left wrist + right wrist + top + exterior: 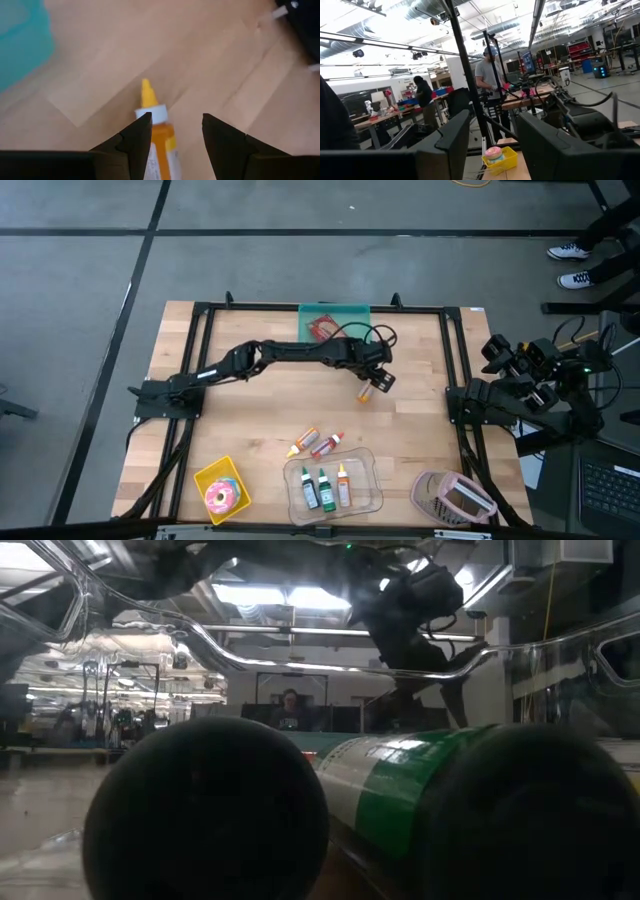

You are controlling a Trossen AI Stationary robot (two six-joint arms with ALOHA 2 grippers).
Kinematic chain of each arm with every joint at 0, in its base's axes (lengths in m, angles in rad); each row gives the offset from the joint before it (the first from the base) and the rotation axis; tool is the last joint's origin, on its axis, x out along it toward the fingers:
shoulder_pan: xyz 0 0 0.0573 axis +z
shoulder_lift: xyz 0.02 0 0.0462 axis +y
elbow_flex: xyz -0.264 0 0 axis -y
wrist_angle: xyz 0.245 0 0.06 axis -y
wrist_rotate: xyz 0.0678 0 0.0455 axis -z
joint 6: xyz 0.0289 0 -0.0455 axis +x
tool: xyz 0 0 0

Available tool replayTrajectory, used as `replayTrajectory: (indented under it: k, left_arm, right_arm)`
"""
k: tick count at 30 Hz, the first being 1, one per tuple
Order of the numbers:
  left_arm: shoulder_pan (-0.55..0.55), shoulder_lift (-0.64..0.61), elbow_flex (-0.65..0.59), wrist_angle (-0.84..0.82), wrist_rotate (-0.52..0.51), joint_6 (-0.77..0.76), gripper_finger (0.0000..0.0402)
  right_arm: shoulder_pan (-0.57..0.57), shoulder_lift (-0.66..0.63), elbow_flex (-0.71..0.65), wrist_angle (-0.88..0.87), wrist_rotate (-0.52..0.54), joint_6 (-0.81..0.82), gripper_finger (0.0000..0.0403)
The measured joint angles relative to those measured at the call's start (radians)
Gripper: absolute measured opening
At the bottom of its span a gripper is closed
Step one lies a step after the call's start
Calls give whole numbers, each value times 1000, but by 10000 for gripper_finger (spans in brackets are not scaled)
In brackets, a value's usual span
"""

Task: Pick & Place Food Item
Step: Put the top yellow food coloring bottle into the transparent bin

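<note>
Wooden tabletop [250,420] in the high view carried a small orange squeeze bottle with a white collar [366,393] lying right of centre, just in front of a teal plastic bin [334,321]. Left gripper [380,377] hung directly over the bottle; right gripper [495,352] sat parked off the table's right edge. Clear plastic tray [334,484] near the front held three more small bottles, a yellow box with a pink doughnut [221,489] beside it.

Low view was blocked by dark round caps and a green-labelled bottle [400,790] close up.

Left wrist view: fingers [138,137] were spread, still above the orange bottle [159,145], not visibly pinching it.

Right wrist view: fingers [452,140] were apart, empty, aimed into the room with people behind.

Bottle looked light, smooth, likely slippery and squeezable; best grip seemed across the body below the collar, modest force.
</note>
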Motion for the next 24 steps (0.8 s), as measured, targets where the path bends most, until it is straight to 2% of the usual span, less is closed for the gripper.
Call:
replayTrajectory:
  k: [9, 18, 24]
  left_arm:
    - [-30, 0, 0, -1, 2, -35, 169]
    - [-21, 0, 0, -14, -57, -42, 169]
    - [0, 15, 0, 8, -19, -42, 169]
  right_arm:
    - [0, 0, 0, 0, 1, -27, 165]
    - [0, 0, 0, 0, 5, -27, 165]
    - [0, 0, 0, 0, 5, -10, 165]
